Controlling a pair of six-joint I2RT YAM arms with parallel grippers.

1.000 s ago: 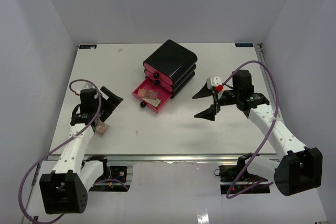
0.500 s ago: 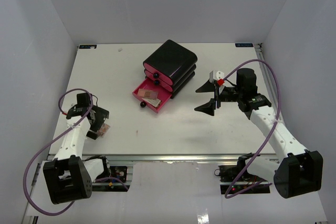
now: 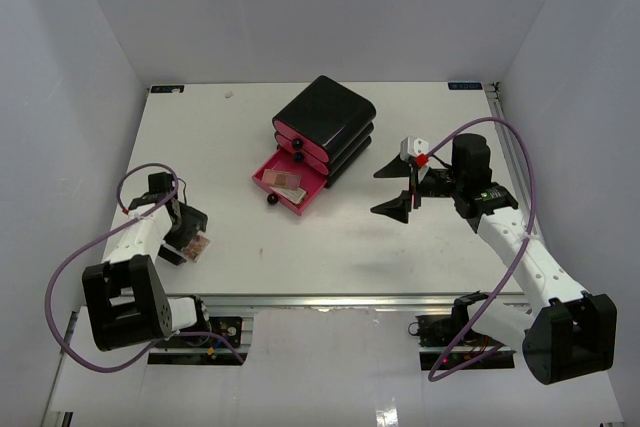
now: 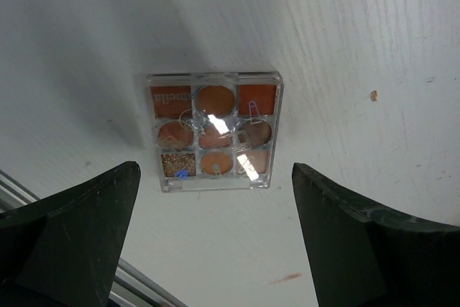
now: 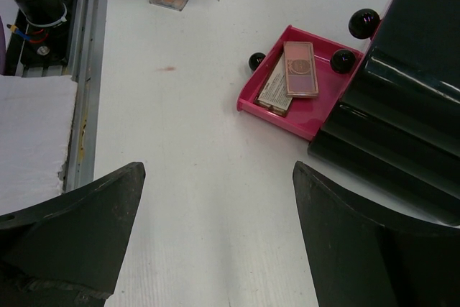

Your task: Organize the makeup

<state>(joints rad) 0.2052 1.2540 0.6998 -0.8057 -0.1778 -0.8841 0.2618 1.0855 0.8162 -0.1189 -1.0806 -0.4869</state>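
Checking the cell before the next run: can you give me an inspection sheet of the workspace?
Surface: white table, one small red smear.
Job's things: loose palette lies on the table under the left pincer; two palettes lie in the open pink drawer of the black box.
Clutter: nothing seen.
Pincers: left pincer and right pincer both open, empty.
Cables: purple cable loops along each arm.
Surroundings: plain white walls.
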